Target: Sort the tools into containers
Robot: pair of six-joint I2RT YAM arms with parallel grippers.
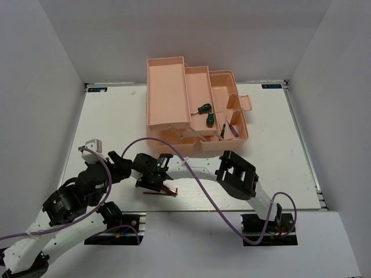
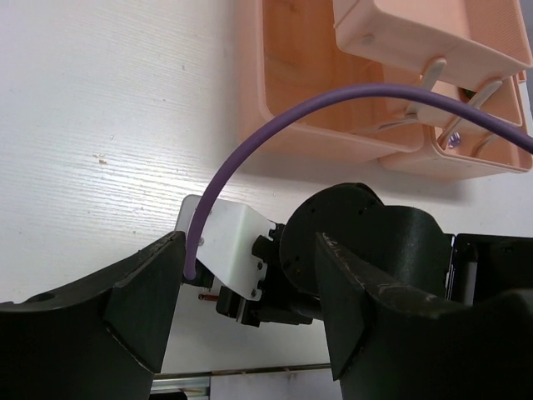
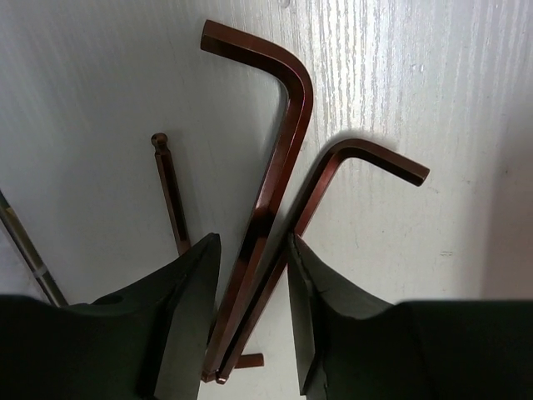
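Right wrist: hex keys (image 3: 287,142) (both) lie between right hand's (image 3: 251,246) parted jaws.

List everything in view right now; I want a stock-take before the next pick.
toolbox: one, salmon pink, tiers open, far middle of the table
green-handled screwdrivers: two, in the toolbox's middle tray
thin screwdrivers: two, in its right-hand compartment
hex keys: two, dark brown, on the table between the right gripper's fingers
thin brown rod: one, ball-tipped, beside them, partly hidden
table: one, white
left gripper: one, black, open, holding nothing
right gripper: one, black, open, straddling the hex keys
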